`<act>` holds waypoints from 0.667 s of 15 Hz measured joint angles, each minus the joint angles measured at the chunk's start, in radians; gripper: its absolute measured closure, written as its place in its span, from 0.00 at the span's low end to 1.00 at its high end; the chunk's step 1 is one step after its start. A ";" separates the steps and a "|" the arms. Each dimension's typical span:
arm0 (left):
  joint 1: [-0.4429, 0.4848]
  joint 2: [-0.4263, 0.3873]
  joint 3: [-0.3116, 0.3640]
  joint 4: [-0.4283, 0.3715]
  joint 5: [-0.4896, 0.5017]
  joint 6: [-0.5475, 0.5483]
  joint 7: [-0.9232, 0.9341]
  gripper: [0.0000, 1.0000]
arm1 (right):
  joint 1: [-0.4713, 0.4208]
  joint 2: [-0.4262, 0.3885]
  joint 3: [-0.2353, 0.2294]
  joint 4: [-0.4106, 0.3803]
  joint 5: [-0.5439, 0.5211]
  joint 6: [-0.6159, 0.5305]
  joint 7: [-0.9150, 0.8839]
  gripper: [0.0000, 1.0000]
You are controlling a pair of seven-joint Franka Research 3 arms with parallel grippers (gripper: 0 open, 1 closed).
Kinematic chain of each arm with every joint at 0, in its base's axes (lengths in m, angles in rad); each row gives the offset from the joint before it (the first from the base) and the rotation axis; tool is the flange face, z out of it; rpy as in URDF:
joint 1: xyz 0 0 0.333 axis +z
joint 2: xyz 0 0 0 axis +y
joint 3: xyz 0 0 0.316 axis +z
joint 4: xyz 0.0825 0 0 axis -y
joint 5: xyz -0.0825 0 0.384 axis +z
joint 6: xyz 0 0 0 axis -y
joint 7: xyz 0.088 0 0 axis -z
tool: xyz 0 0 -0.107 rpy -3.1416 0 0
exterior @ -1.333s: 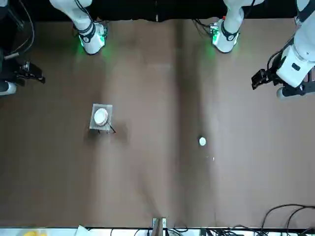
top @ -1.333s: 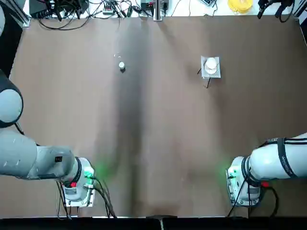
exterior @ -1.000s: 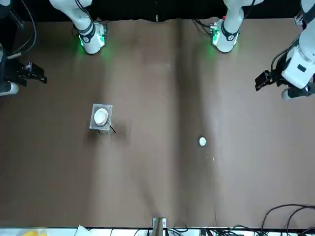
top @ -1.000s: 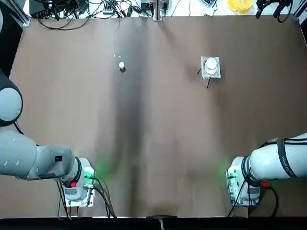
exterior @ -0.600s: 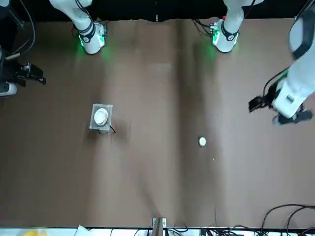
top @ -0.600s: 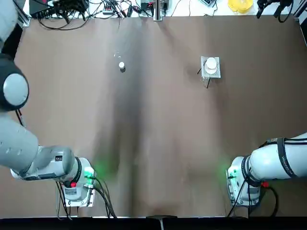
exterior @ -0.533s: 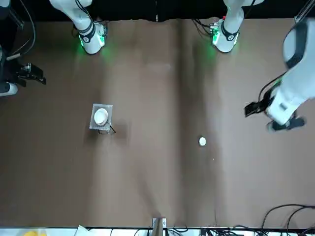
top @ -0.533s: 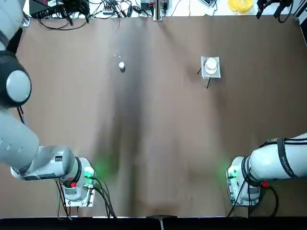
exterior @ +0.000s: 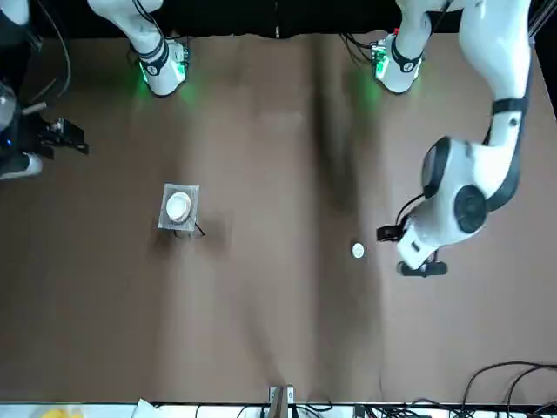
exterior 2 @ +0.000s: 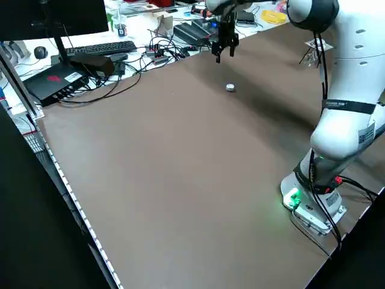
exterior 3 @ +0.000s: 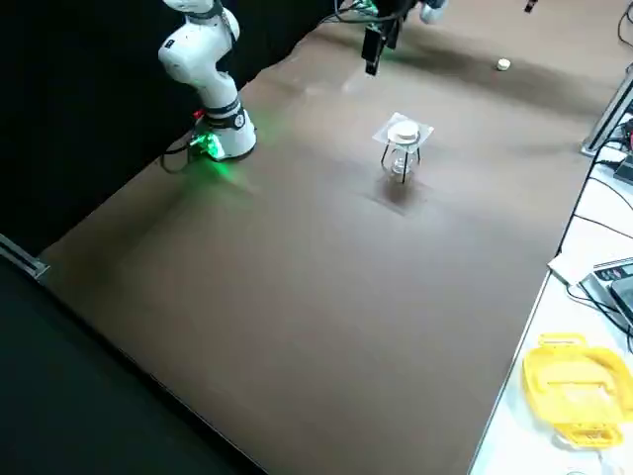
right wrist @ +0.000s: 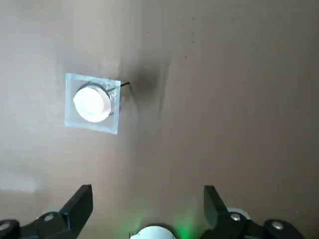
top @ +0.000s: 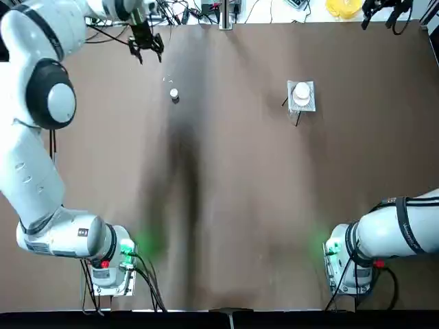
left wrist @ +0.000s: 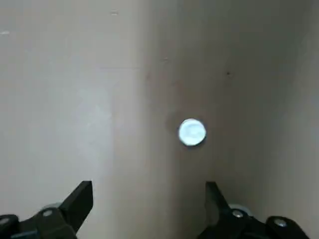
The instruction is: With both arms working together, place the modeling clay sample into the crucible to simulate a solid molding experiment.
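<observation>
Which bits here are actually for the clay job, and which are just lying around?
For the job:
- clay lump, on the table
- crucible, on the mesh pad
- left pincer, open above the table near the clay
- right pincer, open, off to the crucible's side

Just lying about:
- yellow tray
- keyboard
- computer mouse

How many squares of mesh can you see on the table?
1. The mesh pad sits on thin black legs, under the white cup, toward the table's right side.

My arms [top: 41,164] are white with black bands, dark cables, red buttons and glowing green lights.
</observation>
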 joint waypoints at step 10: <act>-0.078 0.187 0.000 0.003 0.017 0.154 -0.029 0.00 | 0.059 0.222 0.004 -0.170 0.149 0.232 0.006 0.36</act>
